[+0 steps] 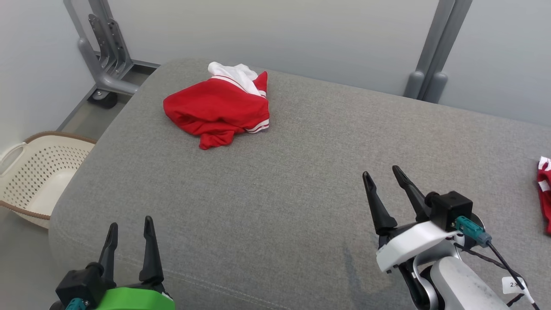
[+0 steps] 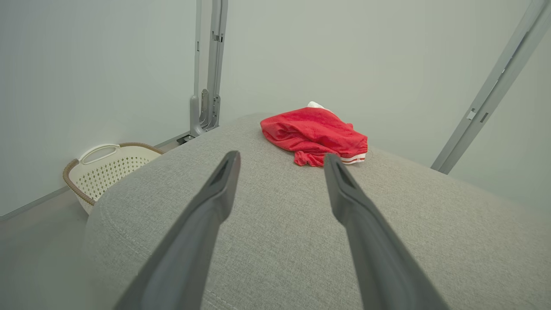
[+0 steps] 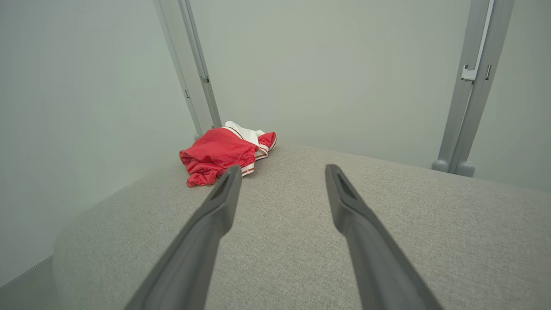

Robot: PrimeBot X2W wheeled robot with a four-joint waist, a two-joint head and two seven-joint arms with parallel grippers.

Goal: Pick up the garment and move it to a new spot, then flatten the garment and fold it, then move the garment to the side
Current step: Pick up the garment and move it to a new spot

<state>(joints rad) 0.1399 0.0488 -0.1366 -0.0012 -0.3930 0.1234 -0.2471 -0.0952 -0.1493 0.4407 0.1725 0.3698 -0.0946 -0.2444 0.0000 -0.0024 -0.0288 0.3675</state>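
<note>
A red garment (image 1: 217, 107) with white trim lies crumpled near the far left corner of the grey padded table (image 1: 280, 185). It also shows ahead in the left wrist view as the red garment (image 2: 314, 134), and to the left in the right wrist view as the red garment (image 3: 221, 153). My left gripper (image 1: 130, 224) stands open at the table's near left edge, well short of the garment. Farther right, my right gripper (image 1: 382, 171) is open above the table's near part. Nothing sits between either pair of fingers.
A cream perforated laundry basket (image 1: 38, 172) stands on the floor left of the table. Another red and white cloth (image 1: 544, 189) lies at the table's right edge. Grey metal frame posts (image 1: 434, 56) rise behind the table at left and right.
</note>
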